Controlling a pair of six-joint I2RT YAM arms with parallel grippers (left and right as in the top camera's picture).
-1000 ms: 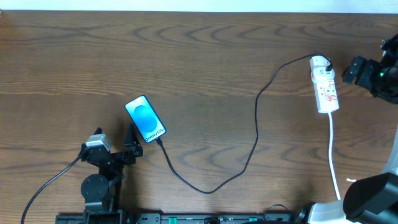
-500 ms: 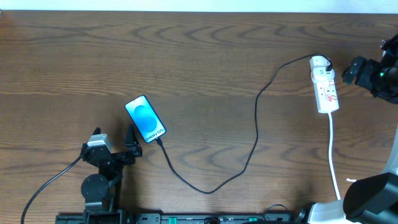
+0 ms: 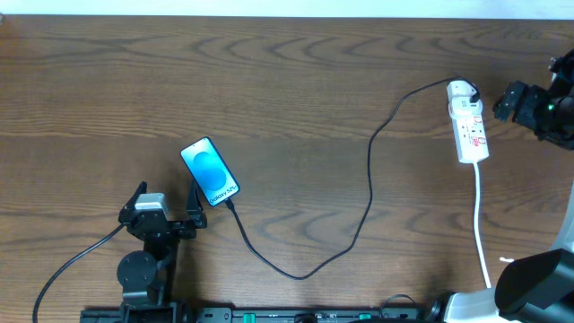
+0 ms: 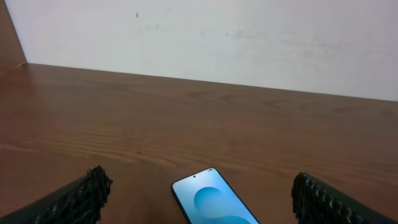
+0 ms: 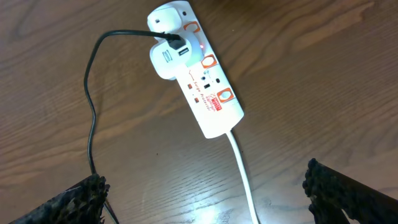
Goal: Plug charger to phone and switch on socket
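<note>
The brown wooden table (image 3: 287,81) fills the overhead view. My two pincers come next. The left one (image 3: 165,192) sits at about 7 o'clock on the table, both fingers spread as wide as they go, holding nothing. The right one (image 5: 211,198) is out at 3 o'clock, jaws equally wide and bare, with the strip lying beyond them.

The charger (image 3: 369,179) is the longest item. Its thin black cable leaves the socket's far end towards 9 o'clock, drops down the middle of the table, loops at 6 o'clock and climbs to the phone's near edge. There its tip touches the phone; I cannot tell whether it is fully seated.

The socket (image 3: 468,130) lies at 2 o'clock, its thick white cord (image 3: 482,224) trailing towards 6 o'clock.

The phone (image 3: 210,170) lies flat, blue screen up, at 8 o'clock on the table, just at 1 o'clock of my left pincer.

The cable's black end sits in a white adapter (image 5: 166,62) on the strip, with a small red dot beside it.
</note>
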